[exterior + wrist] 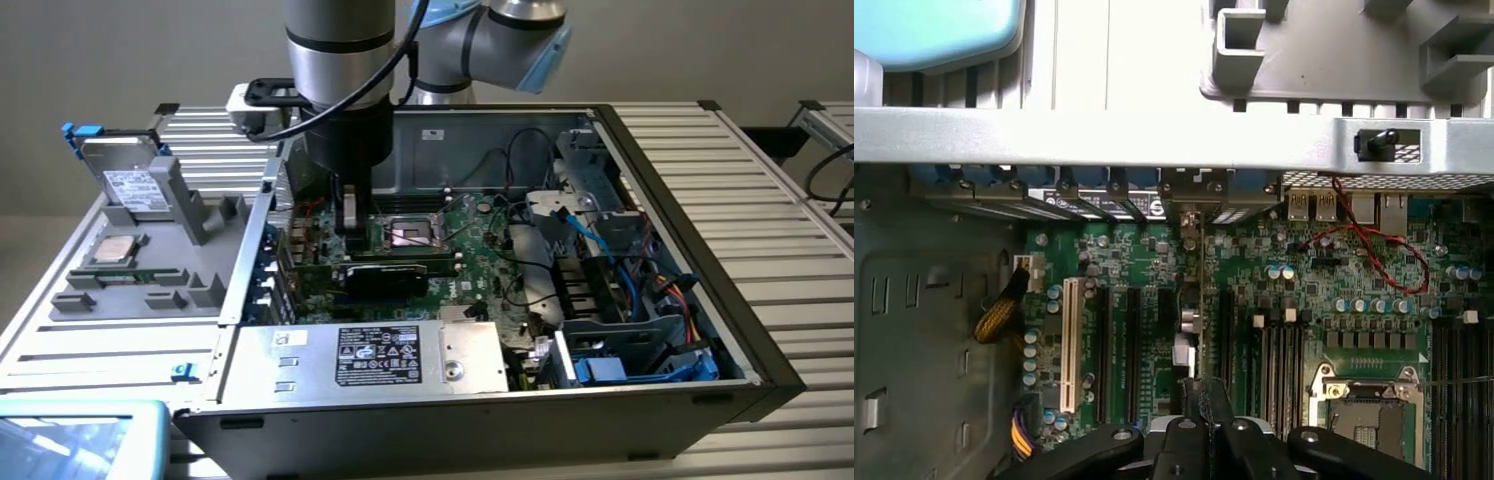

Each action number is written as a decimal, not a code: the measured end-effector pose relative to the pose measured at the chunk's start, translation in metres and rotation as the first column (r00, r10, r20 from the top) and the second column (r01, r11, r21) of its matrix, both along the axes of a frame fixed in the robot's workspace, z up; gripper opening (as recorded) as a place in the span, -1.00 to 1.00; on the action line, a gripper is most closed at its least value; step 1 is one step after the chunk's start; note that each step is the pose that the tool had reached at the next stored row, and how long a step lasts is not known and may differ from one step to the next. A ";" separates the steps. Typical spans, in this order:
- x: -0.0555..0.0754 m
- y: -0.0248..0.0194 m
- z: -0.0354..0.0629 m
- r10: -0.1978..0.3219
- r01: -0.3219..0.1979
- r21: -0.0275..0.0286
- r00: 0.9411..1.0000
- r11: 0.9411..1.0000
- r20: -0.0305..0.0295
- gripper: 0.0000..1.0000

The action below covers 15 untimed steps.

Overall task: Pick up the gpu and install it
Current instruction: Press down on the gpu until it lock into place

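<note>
You see the open PC case [667, 390] on the counter [787, 300], motherboard [1324, 290] inside. The gpu [387, 272] stands on edge in a motherboard slot, end effector [1204, 420] pinching its top edge.

Slatted metal table [787, 300], silver-grey, carries everything. Open computer case [667, 400] sits on it, toward the exterior view's right. Just beside the case, on the exterior view's left, a grey parts tray [134, 290] rests on the slats. A light-blue object [80, 440] sits at the near corner, partly cut off.
</note>
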State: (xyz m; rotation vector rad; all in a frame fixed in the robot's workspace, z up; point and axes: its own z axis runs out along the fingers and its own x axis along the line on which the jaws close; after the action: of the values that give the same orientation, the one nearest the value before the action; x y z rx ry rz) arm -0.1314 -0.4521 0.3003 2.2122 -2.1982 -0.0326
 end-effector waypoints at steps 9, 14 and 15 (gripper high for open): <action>-0.002 -0.0018 -0.0001 0.000 0.000 0.001 1.000 1.000 0.000 -0.76; -0.009 -0.0025 -0.0032 0.000 0.000 0.001 1.000 1.000 0.019 -0.76; -0.009 -0.0025 -0.0043 0.000 0.000 0.001 1.000 1.000 0.024 -0.76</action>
State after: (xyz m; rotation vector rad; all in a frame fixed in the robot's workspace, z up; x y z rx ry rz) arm -0.1408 -0.4546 0.2961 2.2246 -2.2107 -0.0071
